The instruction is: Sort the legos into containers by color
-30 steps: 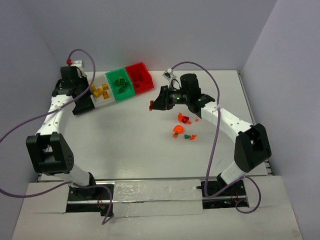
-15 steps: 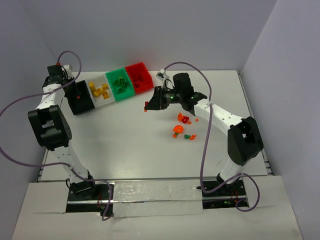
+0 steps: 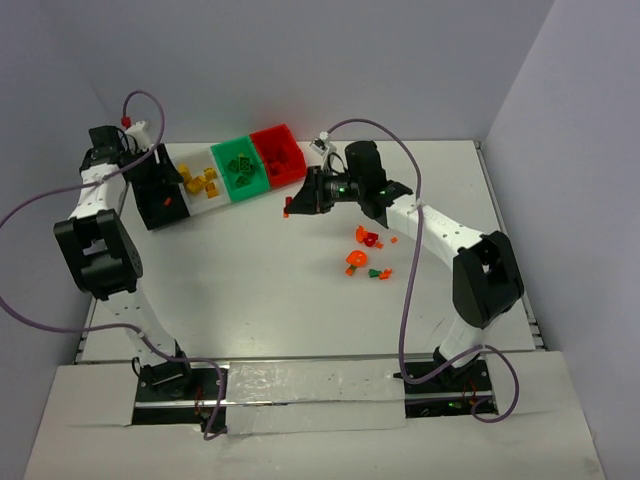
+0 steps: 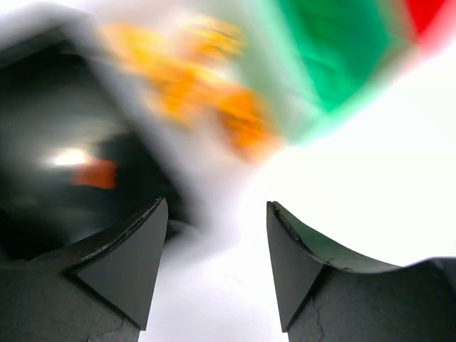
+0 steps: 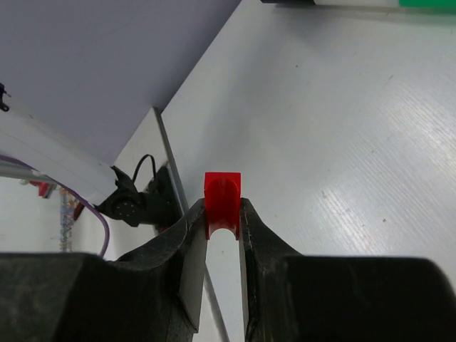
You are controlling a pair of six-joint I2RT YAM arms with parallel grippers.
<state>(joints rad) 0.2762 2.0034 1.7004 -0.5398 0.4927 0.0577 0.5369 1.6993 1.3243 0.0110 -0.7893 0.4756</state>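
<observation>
The right gripper pinches a small red arched lego above the table, at 6 o'clock from the red bin. It is best carried fully over the rim before release (tiny pieces bounce). The left gripper is spread and empty by the black bin. No writing is legible.

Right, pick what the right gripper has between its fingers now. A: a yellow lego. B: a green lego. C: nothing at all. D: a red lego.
D: in the right wrist view, the right gripper is closed on a red lego, whose top pokes out above the fingertips.
</observation>
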